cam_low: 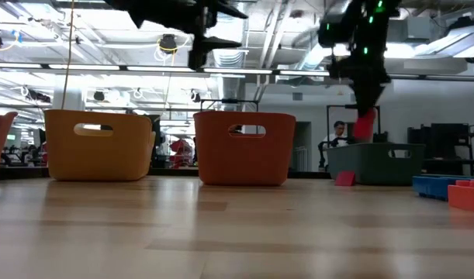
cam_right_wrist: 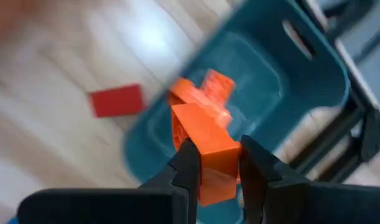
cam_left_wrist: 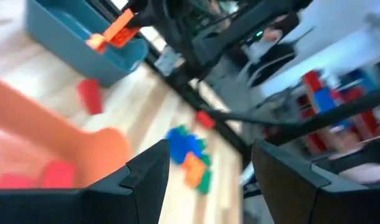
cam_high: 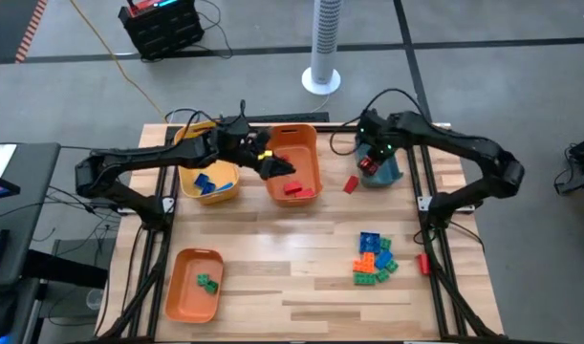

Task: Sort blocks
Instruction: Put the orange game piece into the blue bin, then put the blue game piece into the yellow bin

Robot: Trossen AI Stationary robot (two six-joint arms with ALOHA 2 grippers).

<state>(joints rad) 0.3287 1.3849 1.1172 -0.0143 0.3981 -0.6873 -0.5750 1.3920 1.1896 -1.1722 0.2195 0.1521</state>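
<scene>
1. Big open workshop behind the rig, ceiling lights everywhere, a person seated way off in the back. The work surface is a light wooden table on a dark frame.
2. Bins: a yellow bin at far left with blue blocks in it, an orange bin at far centre with red ones, a teal bin at far right, and another orange bin at near left holding green ones.
3. The right gripper is up over the teal bin, clamped on an orange block. At least 1 orange piece already sits in that bin below.
4. The left gripper hangs over the orange bin at centre, fingers spread, nothing between them.
5. The unsorted pile of blocks is at near right: blue, orange, green. A loose red block lies on the table between the centre orange bin and the teal one.
6. My read: this is the drop step for orange. Next move just needs the right fingers to let go while centred over the teal bin, then head back to the pile. The left arm looks free to go pick up that stray red one.
</scene>
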